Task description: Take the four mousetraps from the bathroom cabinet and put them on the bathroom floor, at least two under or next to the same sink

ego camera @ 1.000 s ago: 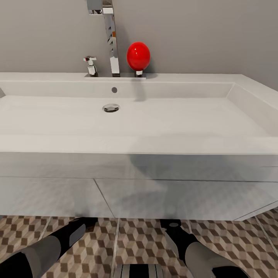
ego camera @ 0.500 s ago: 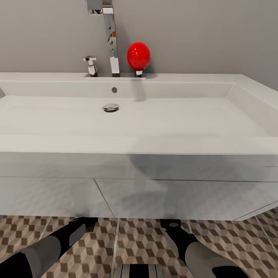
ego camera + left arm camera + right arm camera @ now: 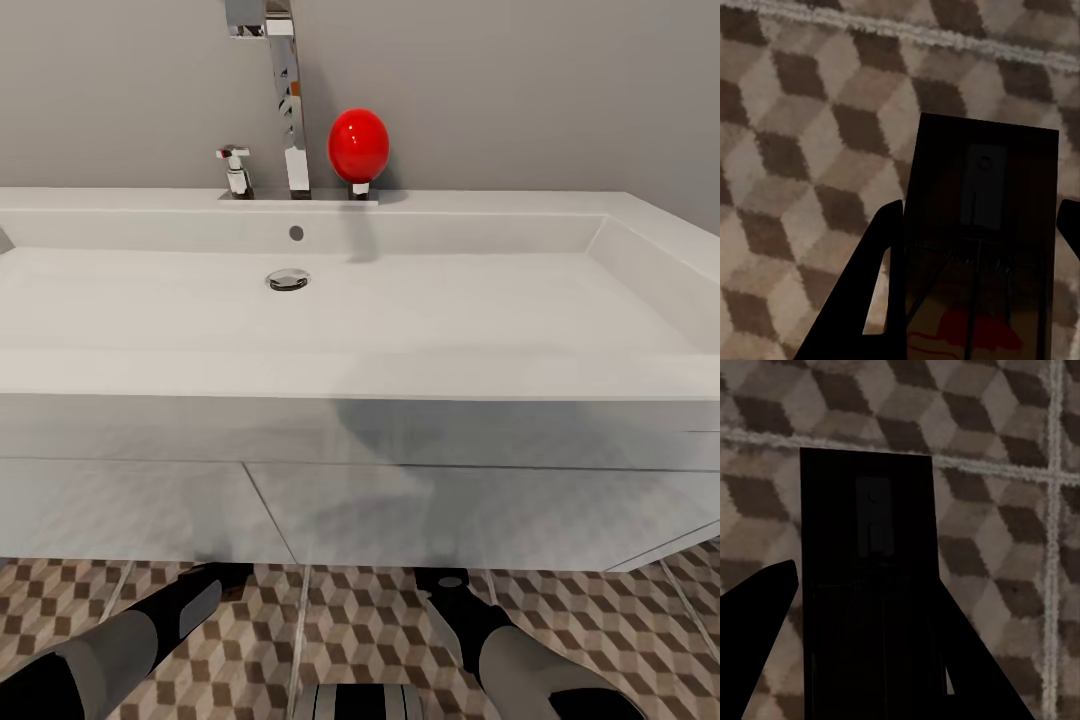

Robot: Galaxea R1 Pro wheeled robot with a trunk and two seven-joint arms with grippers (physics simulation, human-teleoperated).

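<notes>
Brown traps [image 3: 979, 247] [image 3: 870, 592] sit clamped between each gripper's fingers [image 3: 881, 292] [image 3: 757, 622], low over the floor [image 3: 802, 135]. Nothing has shifted this past second; both arms hang still beneath the sink [image 3: 360, 380], so release looks next.

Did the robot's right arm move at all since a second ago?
No. In the head view the right arm sits at the same spot under the sink, against the same floor tiles.

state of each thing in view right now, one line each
sink: basin empty and dry, no water running
faucet: upright, off
drain: open
left mousetrap: flat, between the left gripper fingers, over the bathroom floor
right mousetrap: flat, between the right gripper fingers, over the tiles
red knob: upright on the sink ledge
</notes>
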